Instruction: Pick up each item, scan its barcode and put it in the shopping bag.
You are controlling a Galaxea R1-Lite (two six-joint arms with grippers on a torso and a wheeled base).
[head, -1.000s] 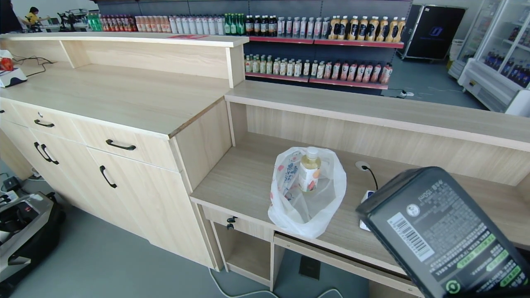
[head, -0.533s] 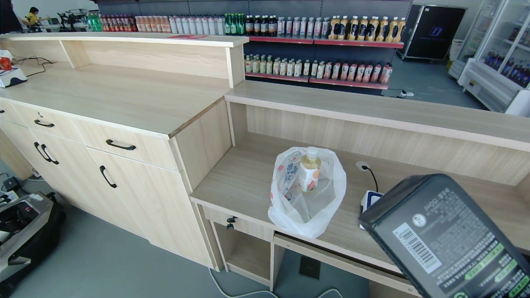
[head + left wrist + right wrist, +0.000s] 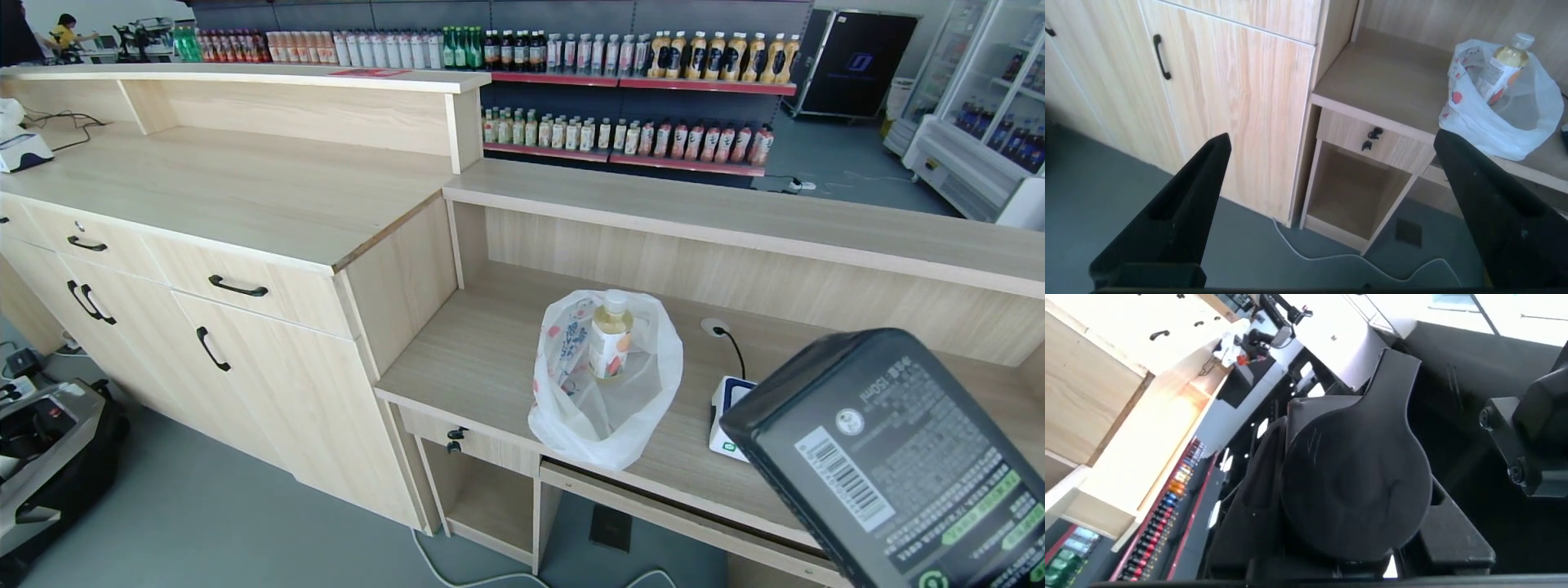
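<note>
A black container [image 3: 890, 457], barcode toward the camera, looms at the lower right of the head view, pinched by the right end effector [image 3: 1354, 527]. At centre, the shopping bag [image 3: 571, 408] stands on the table [image 3: 473, 351] holding a bottle [image 3: 611, 336], with a scanner [image 3: 729, 406] just beside it. The left end effector [image 3: 1333, 139] hangs spread and empty.
</note>
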